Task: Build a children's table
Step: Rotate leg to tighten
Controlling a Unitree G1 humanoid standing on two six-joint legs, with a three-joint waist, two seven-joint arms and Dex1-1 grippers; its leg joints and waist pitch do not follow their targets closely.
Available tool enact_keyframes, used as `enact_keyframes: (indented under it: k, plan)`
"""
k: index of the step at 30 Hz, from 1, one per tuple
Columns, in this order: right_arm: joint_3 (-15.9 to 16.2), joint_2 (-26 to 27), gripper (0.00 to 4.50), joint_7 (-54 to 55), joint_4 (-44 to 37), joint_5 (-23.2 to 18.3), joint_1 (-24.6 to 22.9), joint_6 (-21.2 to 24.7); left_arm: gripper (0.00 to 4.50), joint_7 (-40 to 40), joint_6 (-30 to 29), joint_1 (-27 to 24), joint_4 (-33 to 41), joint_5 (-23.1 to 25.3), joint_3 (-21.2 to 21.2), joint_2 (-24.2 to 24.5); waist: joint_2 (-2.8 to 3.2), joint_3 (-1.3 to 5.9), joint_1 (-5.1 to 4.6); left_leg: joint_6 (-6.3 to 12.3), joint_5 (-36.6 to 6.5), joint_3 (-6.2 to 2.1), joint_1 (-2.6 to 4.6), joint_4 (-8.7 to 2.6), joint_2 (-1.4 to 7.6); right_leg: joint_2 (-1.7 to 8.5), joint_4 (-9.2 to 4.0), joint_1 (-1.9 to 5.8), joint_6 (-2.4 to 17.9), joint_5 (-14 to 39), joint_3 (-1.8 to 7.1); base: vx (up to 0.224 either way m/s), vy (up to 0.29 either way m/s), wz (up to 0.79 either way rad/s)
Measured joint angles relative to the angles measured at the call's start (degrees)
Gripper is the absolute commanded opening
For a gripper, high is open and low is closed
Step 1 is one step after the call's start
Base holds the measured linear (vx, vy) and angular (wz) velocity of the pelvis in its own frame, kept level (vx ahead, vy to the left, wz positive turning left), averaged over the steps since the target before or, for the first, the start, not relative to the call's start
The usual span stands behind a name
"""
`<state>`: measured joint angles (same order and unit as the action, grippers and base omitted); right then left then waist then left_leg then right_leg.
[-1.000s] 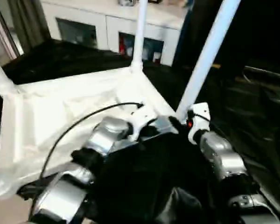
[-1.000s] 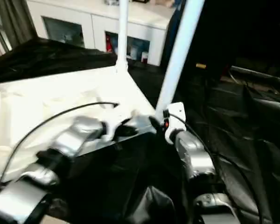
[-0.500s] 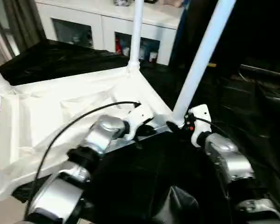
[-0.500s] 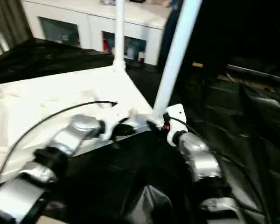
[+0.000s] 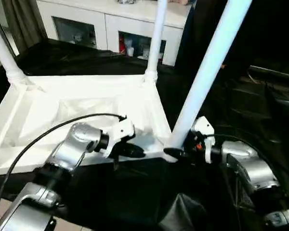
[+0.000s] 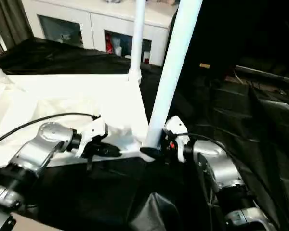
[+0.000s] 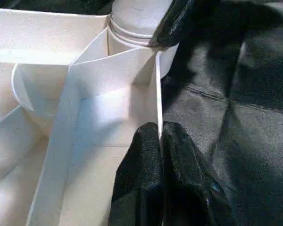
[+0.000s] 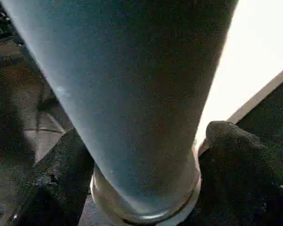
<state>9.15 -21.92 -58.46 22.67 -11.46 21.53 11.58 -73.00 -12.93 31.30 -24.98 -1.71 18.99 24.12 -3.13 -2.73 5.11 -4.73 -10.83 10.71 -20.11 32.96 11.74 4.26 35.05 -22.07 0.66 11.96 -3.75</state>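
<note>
Head cam, near to far: left gripper (image 5: 135, 152) pinched shut on the tabletop (image 5: 77, 115) near rim wall, by the corner socket. Right gripper (image 5: 176, 154) spread wide around the base of the near leg (image 5: 207, 72), fingers (image 8: 236, 155) either side, at the socket. Table lies upside down on black sheeting (image 5: 260, 110), ribbed underside up, legs upright. Far leg (image 5: 156, 38) at back corner, another leg (image 5: 5, 53) at far left. White cabinet (image 5: 111, 29) w/ glass doors behind.
</note>
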Motion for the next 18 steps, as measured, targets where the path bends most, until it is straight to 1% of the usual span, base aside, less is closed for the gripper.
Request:
enact_keyframes:
  k: [3, 4, 5, 6, 8, 9, 10, 11, 18]
  plan:
    - [0.3, -0.1, 3.42, -1.9, -0.1, -0.4, -0.3, 0.3, 0.0, -0.4, -0.9, -0.8, 1.5, -0.4, 0.0, 0.5, -0.01, 0.0, 0.0, 0.0, 0.0, 0.01, -0.01, 0.01, 0.0, 0.0, 0.0, 0.0, 0.0, 0.0, 0.0, 0.0, 0.0, 0.0]
    - [0.3, -0.1, 3.28, -2.1, -0.1, -0.6, -0.4, 0.3, 0.0, -0.4, -1.1, -1.0, 1.8, -0.4, 0.0, 0.6, -0.01, 0.0, 0.0, 0.0, 0.0, 0.01, -0.01, 0.01, 0.0, 0.0, 0.0, 0.0, 0.0, 0.0, 0.01, 0.0, 0.0, 0.0]
    - [0.3, -0.1, 3.28, -2.1, -0.2, -0.7, -0.5, 0.3, 0.0, -0.4, -1.3, -1.1, 2.2, -0.4, 0.0, 0.7, -0.01, 0.0, 0.0, 0.0, 0.0, 0.02, -0.01, 0.01, 0.0, 0.0, -0.01, 0.0, 0.0, 0.0, 0.01, 0.0, 0.0, 0.0]
    - [0.3, -0.1, 3.13, -2.1, -0.2, -0.8, -0.6, 0.3, 0.0, -0.4, -1.6, -1.2, 2.4, -0.5, 0.0, 0.7, -0.01, 0.0, 0.01, 0.0, 0.0, 0.02, -0.01, 0.01, 0.0, 0.0, -0.01, 0.0, 0.0, 0.0, 0.01, 0.0, 0.0, 0.0]
    - [0.5, -0.1, 3.03, -2.5, -0.3, -1.3, -0.7, 0.3, 0.0, -0.4, -1.9, -1.3, 2.7, -0.7, 0.0, 0.9, -0.01, 0.0, 0.0, 0.0, 0.0, 0.02, -0.01, 0.01, 0.0, 0.0, -0.01, 0.0, 0.0, 0.0, 0.0, 0.0, 0.0, 0.0]
    - [0.5, -0.1, 2.9, -2.5, -0.6, -1.4, -0.9, 0.3, 0.0, -0.4, -2.1, -1.4, 2.9, -0.8, 0.0, 1.0, -0.01, 0.0, 0.0, 0.01, 0.0, 0.02, -0.01, 0.01, 0.0, 0.0, -0.01, 0.0, 0.0, 0.0, 0.0, 0.0, 0.0, 0.0]
    - [0.5, -0.1, 2.9, -2.6, -0.8, -1.4, -1.0, 0.3, 0.0, -0.5, -2.1, -1.5, 3.0, -0.8, 0.0, 1.0, -0.01, 0.0, 0.0, 0.01, 0.0, 0.03, -0.01, 0.01, 0.0, 0.0, -0.01, 0.0, 0.0, 0.0, 0.0, 0.0, 0.0, 0.0]
    - [0.5, -0.1, 2.73, -2.6, -1.0, -1.4, -1.1, 0.4, 0.0, -0.5, -2.2, -1.6, 3.2, -0.8, 0.1, 1.1, -0.01, 0.0, 0.0, 0.01, 0.0, 0.02, -0.01, 0.01, 0.0, 0.0, -0.01, 0.0, 0.0, 0.0, 0.0, 0.0, 0.0, 0.0]
    - [0.5, 0.2, 2.63, -2.2, -1.2, -1.3, -1.4, 0.5, 0.0, -0.4, -3.1, -1.8, 3.9, -0.8, 0.1, 1.4, 0.0, -0.01, -0.04, -0.01, 0.0, 0.02, 0.02, 0.01, 0.0, 0.0, 0.05, 0.0, 0.0, 0.0, 0.0, 0.0, 0.0, 0.0]
